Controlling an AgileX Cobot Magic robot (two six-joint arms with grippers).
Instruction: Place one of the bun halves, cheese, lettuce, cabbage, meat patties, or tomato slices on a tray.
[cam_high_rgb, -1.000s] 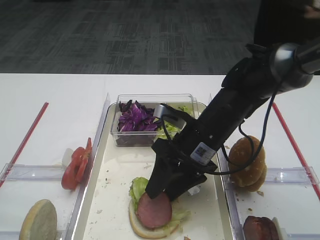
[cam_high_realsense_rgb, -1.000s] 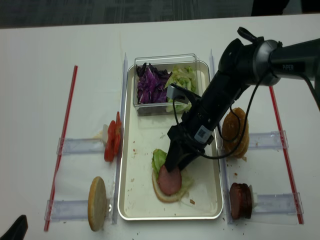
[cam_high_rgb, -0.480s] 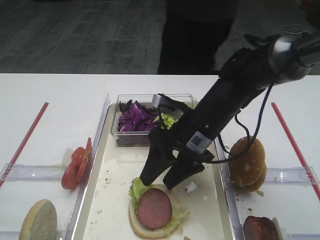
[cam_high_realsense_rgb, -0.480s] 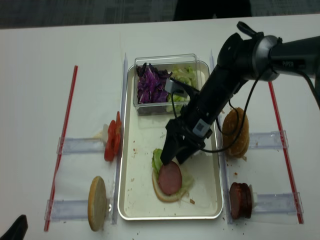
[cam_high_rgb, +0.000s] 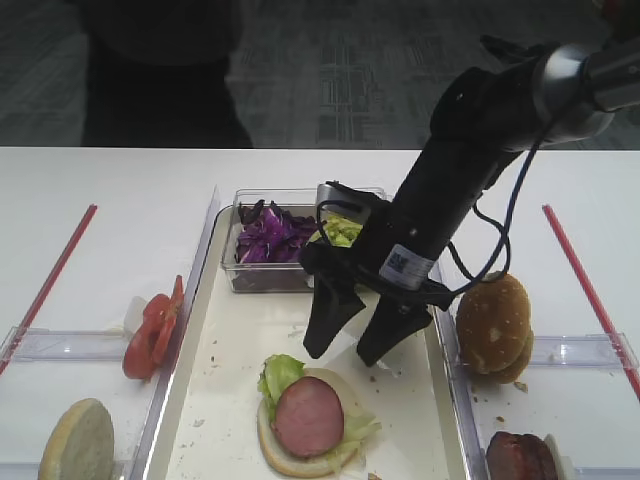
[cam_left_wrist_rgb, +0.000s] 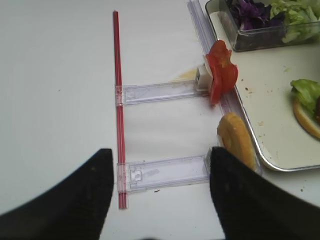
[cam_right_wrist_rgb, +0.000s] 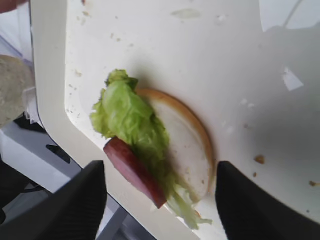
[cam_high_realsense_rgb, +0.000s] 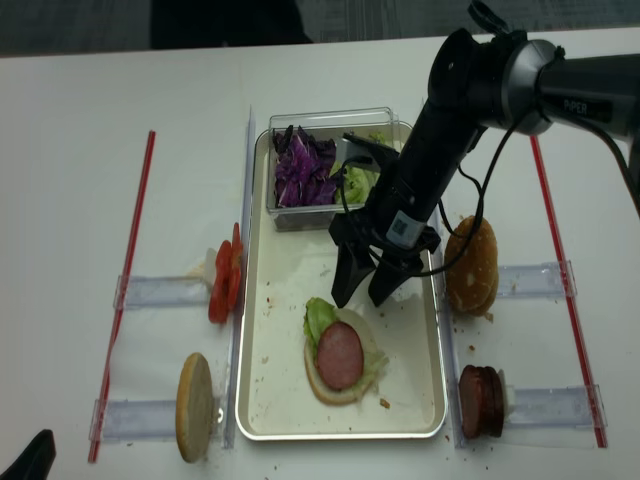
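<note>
Right gripper (cam_high_rgb: 350, 345) has let go and moved aside, fingers spread wide (nothing in them). Below it, the meat patty (cam_high_rgb: 307, 417) now sits on the lettuce (cam_high_rgb: 278, 373), so that piece looks placed.

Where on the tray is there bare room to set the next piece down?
On the tray, bare patches lie left of the stacked bun half up to the rim, and between that stack and the clear box. The open right gripper hangs over the middle-right. The far end is crowded by the box.
</note>
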